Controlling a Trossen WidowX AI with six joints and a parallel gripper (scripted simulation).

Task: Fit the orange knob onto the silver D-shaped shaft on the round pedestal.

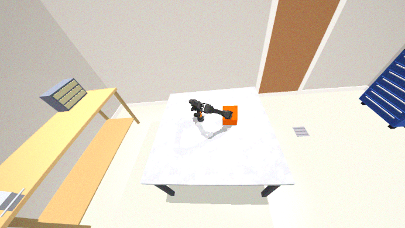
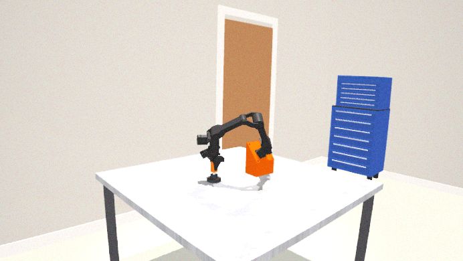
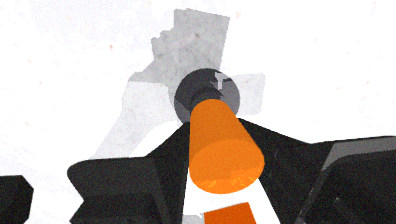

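Observation:
The orange knob (image 1: 201, 114) (image 2: 213, 167) (image 3: 225, 150) is a tall cylinder, held upright or nearly so. My gripper (image 1: 200, 113) (image 2: 214, 166) (image 3: 216, 131) is shut on it, a finger on each side. The round dark pedestal (image 1: 200, 119) (image 2: 213, 180) (image 3: 186, 95) stands on the table below the knob. In the exterior view a small pale gap shows between the knob's lower end and the pedestal's raised middle. The silver shaft cannot be made out clearly. The knob's hole and the shaft's flat side are hidden, so their alignment cannot be told.
The arm's orange base block (image 1: 230, 121) (image 2: 259, 167) (image 3: 231, 214) stands on the white table (image 1: 216, 161) (image 2: 241, 214), to the right of the pedestal in the top and exterior views. The black arm arches between them. A wooden bench (image 1: 67, 128) and a blue drawer cabinet (image 2: 354, 140) stand away from the table.

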